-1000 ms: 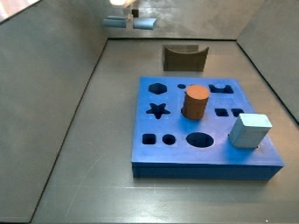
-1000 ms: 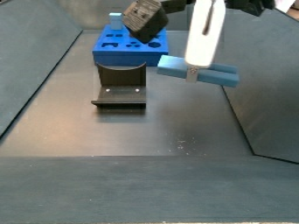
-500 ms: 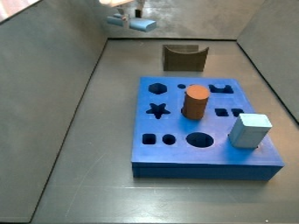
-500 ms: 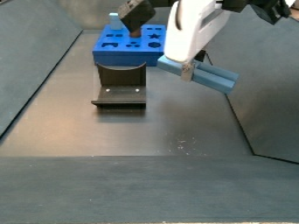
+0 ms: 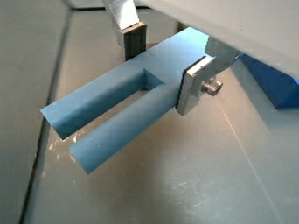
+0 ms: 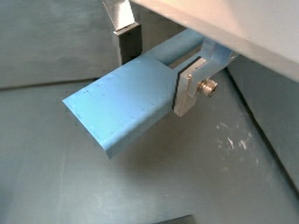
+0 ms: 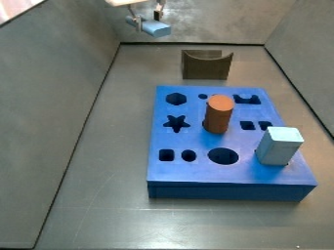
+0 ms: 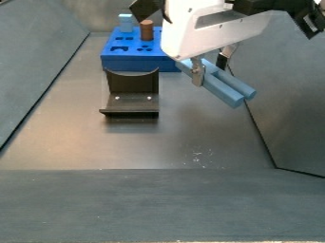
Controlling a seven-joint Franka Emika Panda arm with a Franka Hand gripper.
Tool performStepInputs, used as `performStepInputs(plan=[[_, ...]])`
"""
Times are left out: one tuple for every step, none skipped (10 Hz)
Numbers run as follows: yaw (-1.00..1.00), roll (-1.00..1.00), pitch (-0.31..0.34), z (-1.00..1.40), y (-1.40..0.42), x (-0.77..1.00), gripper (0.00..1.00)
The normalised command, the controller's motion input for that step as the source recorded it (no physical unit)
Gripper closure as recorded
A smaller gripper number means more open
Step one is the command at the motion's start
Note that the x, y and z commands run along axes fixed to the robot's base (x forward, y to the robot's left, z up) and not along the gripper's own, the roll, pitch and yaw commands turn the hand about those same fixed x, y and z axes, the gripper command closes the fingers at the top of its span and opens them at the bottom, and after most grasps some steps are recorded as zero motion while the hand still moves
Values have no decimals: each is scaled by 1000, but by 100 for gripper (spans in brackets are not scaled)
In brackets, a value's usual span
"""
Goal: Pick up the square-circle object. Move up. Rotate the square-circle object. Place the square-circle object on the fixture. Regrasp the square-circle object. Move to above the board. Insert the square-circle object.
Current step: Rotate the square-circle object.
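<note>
The square-circle object [image 5: 117, 109] is a pale blue peg with two parallel prongs at one end. My gripper [image 5: 163, 63] is shut on its middle, and both wrist views show it in the air over the grey floor. In a side view the peg [image 8: 219, 85] is under the white gripper [image 8: 207, 68], to the right of the dark fixture [image 8: 129, 100]. The peg [image 7: 156, 28] hangs high at the back, beyond the fixture [image 7: 206, 64] and the blue board [image 7: 196, 168].
An orange cylinder [image 7: 220, 113] stands in a board hole, and a pale cube [image 7: 278, 145] sits near the board's right edge. Grey walls slope up around the floor. A corner of the board [image 5: 275, 83] shows in a wrist view.
The gripper has turned at the wrist with the peg in it. The peg has swung round but stayed nearly level. The gripper sits at the same height.
</note>
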Motion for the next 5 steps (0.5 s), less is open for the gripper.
performStepInputs(plan=[[-1000,-13,-15,-20,23,29,100],[-1000,-14,-16,-20,23,29,100],[-1000,-17,-20,-20,23,29,100],[-1000,-18,-22,-20,23,29,100],[-1000,-23,-27,-20,23,29,100]])
